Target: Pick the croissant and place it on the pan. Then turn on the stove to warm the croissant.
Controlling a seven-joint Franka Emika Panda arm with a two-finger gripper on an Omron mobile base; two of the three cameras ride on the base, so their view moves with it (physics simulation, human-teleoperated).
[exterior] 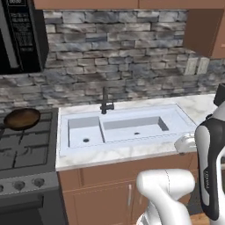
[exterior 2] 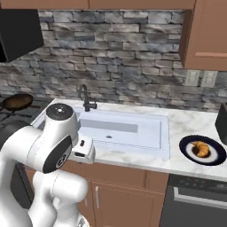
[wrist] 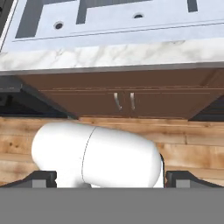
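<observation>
far left: the stove (exterior: 22,151), dark grey with black grates, a row of round knobs (exterior: 19,184) along its front edge. the pan (exterior: 22,118) sits on a back grate, round and dark brown, its short handle pointing left off the frame edge. above it, part of a black microwave (exterior: 19,35). in the right base view the pan (exterior 2: 17,102) shows at the far left edge, small and dim.

middle: a white double-basin sink (exterior: 123,127) set in a marble counter (exterior: 132,154), a dark faucet (exterior: 105,102) behind it, a grey stone backsplash (exterior: 123,57) above. brown cabinet doors (wrist: 122,98) below the counter, two small handles side by side. wood plank floor (wrist: 197,135) in the hand view.

right: the croissant (exterior 2: 201,149), golden-orange and curved, lies on a dark-rimmed plate (exterior 2: 203,151) on the counter, right of the sink and well apart from the pan. a dark object at the right edge behind the plate, probably a toaster (exterior 2: 221,122), mostly cut off. wall outlets (exterior 2: 199,78) on the backsplash above.

the gripper (wrist: 111,179) looks at the cabinet front and sink edge; the two dark finger tips (wrist: 43,178) sit far apart at the bottom corners, jaws spread wide, nothing between them. it's near the counter's front edge, away from croissant and pan.
</observation>
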